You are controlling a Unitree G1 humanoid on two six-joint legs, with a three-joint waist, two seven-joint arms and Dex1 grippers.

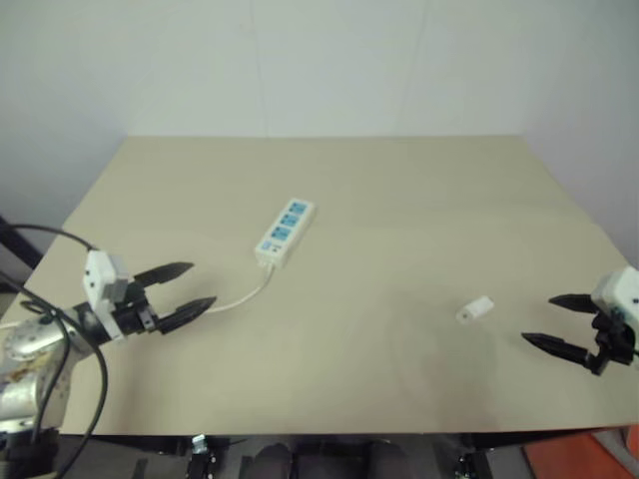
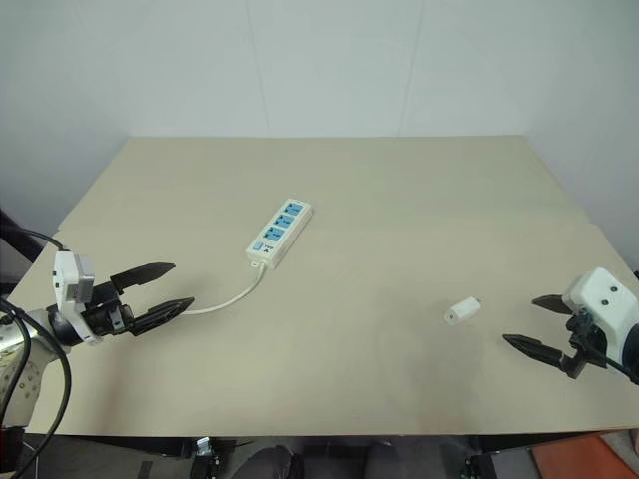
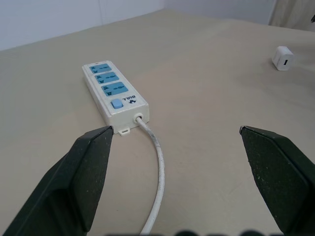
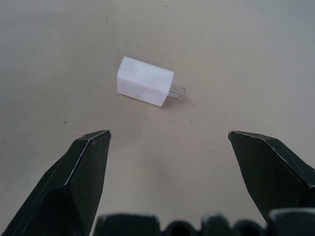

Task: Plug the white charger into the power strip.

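Looking over the scene from my station, I judge the job barely begun. My right gripper [image 1: 561, 322] hangs spread wide with nothing between its black fingers, and the white charger [image 4: 145, 81] lies on its side just ahead of those fingertips, untouched, its two metal prongs sticking out sideways across the gripper's line. My left gripper [image 1: 185, 289] is likewise spread wide and empty; ahead of it the thin white cord [image 3: 156, 169] runs between the fingers up to the switch end of the power strip [image 3: 114, 95], which lies flat a little beyond the tips, its three blue socket faces turned up and all vacant.

So nothing is done yet as far as I can see: the charger has not been picked up, the strip has not been steadied, and the two are well apart, each lying before a different gripper. What I reckon is left is the whole sequence: close on the charger, turn it so the prongs point down, carry it across to a socket, and press it home, probably with the left gripper bracing the strip so it does not slide.

The tabletop [image 2: 419, 210] is a plain beige board, smooth and matte, bare apart from these items. Behind it stands a plain whitish wall [image 1: 329, 60], and an orange patch [image 1: 584, 454] shows below the table edge near my right gripper.
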